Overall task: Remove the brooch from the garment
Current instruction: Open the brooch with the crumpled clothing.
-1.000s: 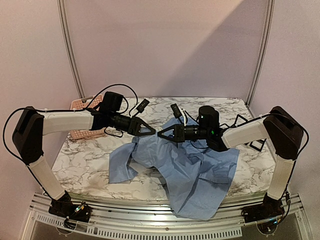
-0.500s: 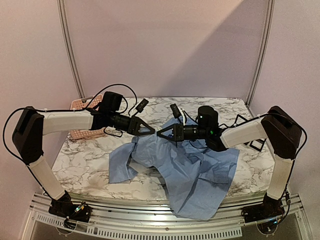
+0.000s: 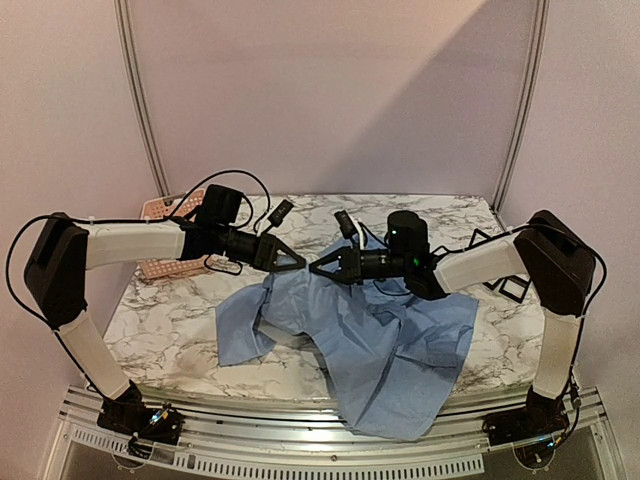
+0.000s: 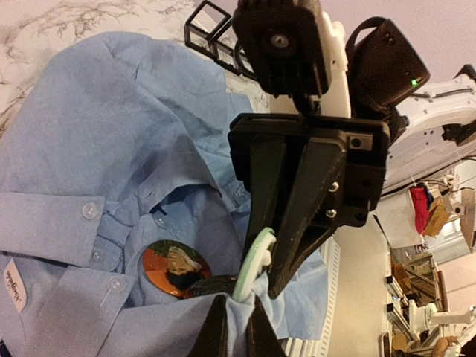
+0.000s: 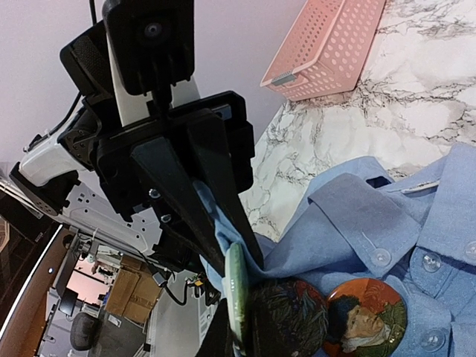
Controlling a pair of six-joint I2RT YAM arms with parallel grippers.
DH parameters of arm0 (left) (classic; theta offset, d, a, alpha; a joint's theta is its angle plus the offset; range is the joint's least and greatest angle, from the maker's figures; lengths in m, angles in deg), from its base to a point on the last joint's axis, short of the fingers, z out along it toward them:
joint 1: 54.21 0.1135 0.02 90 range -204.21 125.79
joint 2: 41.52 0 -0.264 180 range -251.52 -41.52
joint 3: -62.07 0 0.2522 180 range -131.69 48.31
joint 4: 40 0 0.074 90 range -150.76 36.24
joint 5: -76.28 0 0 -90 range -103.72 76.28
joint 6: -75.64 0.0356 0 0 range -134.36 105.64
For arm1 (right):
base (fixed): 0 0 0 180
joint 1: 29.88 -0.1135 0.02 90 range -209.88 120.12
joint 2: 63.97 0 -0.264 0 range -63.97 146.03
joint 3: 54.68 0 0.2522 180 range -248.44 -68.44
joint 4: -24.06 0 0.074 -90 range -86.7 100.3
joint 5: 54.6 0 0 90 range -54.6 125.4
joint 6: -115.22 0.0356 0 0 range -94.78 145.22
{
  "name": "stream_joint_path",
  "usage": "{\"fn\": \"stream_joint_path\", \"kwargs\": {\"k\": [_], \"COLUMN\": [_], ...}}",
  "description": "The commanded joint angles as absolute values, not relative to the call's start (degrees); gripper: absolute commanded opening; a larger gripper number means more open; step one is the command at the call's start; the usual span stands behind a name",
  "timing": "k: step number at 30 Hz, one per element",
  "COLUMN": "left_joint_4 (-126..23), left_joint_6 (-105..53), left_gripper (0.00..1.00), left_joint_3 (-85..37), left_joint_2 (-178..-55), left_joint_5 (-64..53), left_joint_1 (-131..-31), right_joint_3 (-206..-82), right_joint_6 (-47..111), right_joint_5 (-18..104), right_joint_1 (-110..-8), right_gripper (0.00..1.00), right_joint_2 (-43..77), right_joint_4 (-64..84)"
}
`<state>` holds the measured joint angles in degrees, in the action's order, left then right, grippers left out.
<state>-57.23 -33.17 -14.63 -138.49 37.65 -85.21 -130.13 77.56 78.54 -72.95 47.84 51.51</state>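
Note:
The garment [image 3: 385,335], a light blue button-up shirt, lies crumpled on the marble table and hangs over the near edge. My two grippers meet tip to tip above its collar end. My left gripper [image 3: 296,264] [image 4: 236,318] is shut on a raised fold of the shirt cloth [image 4: 186,327]. My right gripper [image 3: 320,267] [image 5: 238,331] is shut on a pale green round brooch [image 4: 253,264] [image 5: 236,286], held edge-on against that fold. A dark brooch [image 5: 294,320] and an orange portrait brooch [image 4: 172,266] [image 5: 368,316] are on the shirt beside it.
A pink plastic basket [image 3: 158,209] [image 5: 327,44] stands at the table's back left, behind my left arm. A black wire stand [image 3: 512,286] [image 4: 212,30] sits at the right, past the shirt. Cables loop above both wrists.
Both grippers have shifted slightly to the left together, still tip to tip. The shirt fold has stayed lifted between them.

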Motion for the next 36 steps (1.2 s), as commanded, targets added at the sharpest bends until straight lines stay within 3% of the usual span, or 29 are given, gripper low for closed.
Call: {"fn": "stream_joint_path", "kwargs": {"k": [1,18,36], "left_joint_4": [-54.8,-54.8,-54.8], "left_joint_6": [-32.0,-32.0,-32.1], "left_gripper": [0.0,0.0,0.0], "left_joint_3": [-14.7,-14.4,-14.8], "left_joint_2": [-135.1,-135.2,-135.8], "left_joint_5": [41.7,42.7,42.1], "left_joint_1": [-86.5,-86.9,-87.2], "right_joint_3": [-131.2,-133.5,-136.3], "right_joint_6": [82.3,87.5,74.0], "right_joint_5": [74.3,77.1,78.3], "right_joint_1": [-72.2,-71.0,-71.2], "right_gripper": [0.0,0.0,0.05], "right_joint_2": [51.2,55.0,52.3], "right_joint_4": [47.2,46.8,39.5]}}
